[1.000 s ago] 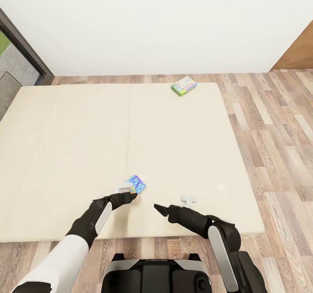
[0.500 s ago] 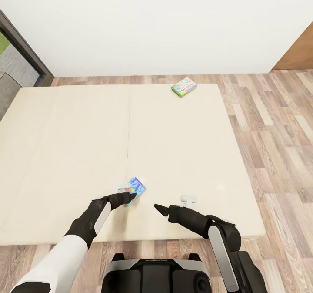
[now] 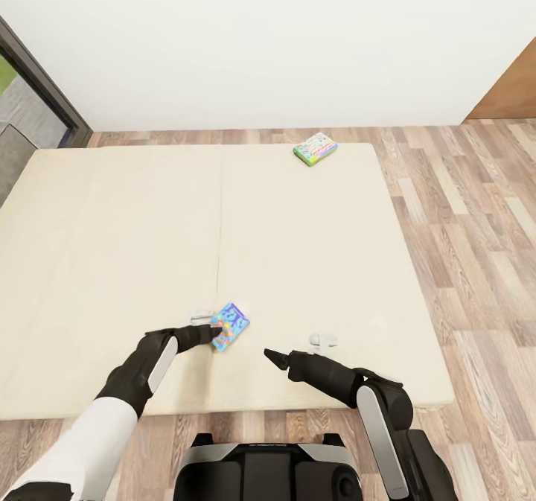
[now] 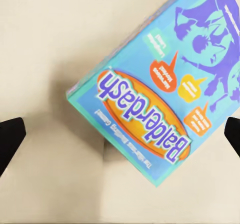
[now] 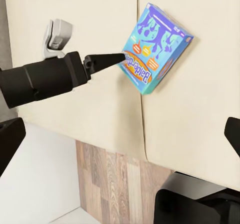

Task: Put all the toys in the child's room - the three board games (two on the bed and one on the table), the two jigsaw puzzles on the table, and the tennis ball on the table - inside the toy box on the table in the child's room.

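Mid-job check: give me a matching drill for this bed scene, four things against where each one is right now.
Things:
1. blue game
2. green-edged game
3. left gripper
4. right gripper

Places:
A. far edge of the bed, near the wall
B. over the near mattress, apart from both games
C. near part of the bed, beside the centre seam
D. at the blue game's near end

Pairs: 1-C, 2-A, 3-D, 4-B

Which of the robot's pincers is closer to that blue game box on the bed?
The left. The left pincer is right at the blue game box, fingers wide open over it. The right pincer sits apart, off to the box's right.
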Controlling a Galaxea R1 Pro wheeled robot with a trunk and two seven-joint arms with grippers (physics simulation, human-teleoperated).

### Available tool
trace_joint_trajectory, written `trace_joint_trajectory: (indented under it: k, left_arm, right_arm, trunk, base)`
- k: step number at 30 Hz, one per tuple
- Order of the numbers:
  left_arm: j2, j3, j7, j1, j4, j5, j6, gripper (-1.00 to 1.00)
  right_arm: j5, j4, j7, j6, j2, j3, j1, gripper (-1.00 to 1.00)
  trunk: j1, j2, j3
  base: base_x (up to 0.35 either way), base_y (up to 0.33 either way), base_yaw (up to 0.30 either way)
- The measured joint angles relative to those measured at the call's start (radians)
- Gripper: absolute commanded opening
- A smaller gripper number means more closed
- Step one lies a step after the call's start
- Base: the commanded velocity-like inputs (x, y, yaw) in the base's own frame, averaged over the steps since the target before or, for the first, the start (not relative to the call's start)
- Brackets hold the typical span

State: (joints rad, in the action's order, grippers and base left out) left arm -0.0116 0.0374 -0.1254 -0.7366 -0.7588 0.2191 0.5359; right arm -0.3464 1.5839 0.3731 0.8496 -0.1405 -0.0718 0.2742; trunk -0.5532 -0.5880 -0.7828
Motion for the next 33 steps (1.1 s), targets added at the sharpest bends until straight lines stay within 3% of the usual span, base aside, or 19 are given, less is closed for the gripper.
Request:
trace_joint_trajectory:
  k: [7, 14, 22, 33]
  left_arm:
    - [-0.028, -0.002, 0.014, -0.043, -0.004, 0.002, 0.033, 1.00]
    - [-0.032, -0.002, 0.070, -0.117, 0.054, 0.003, 0.030, 1.00]
    - [-0.028, -0.003, 0.101, -0.160, 0.146, 0.002, -0.033, 1.00]
    - [-0.022, 0.000, 0.104, -0.165, 0.238, -0.003, -0.135, 1.00]
  right_arm:
    - [0.000, 0.000, -0.001, 0.000, 0.000, 0.000, 0.000, 1.00]
    - [0.000, 0.000, -0.001, 0.000, 0.000, 0.000, 0.000, 1.00]
    - [0.000, 0.000, -0.004, -0.001, 0.000, 0.000, 0.000, 1.00]
    - [0.001, -0.002, -0.011, -0.002, -0.002, -0.001, 0.000, 1.00]
  trunk:
    - [0.000, 0.000, 0.000]
    - [0.000, 0.000, 0.000]
    - [0.000, 0.000, 0.000]
    - [0.000, 0.000, 0.000]
  base:
    - [0.000, 0.000, 0.000]
    - [0.000, 0.000, 0.000]
    - [0.000, 0.000, 0.000]
    - [0.000, 0.000, 0.000]
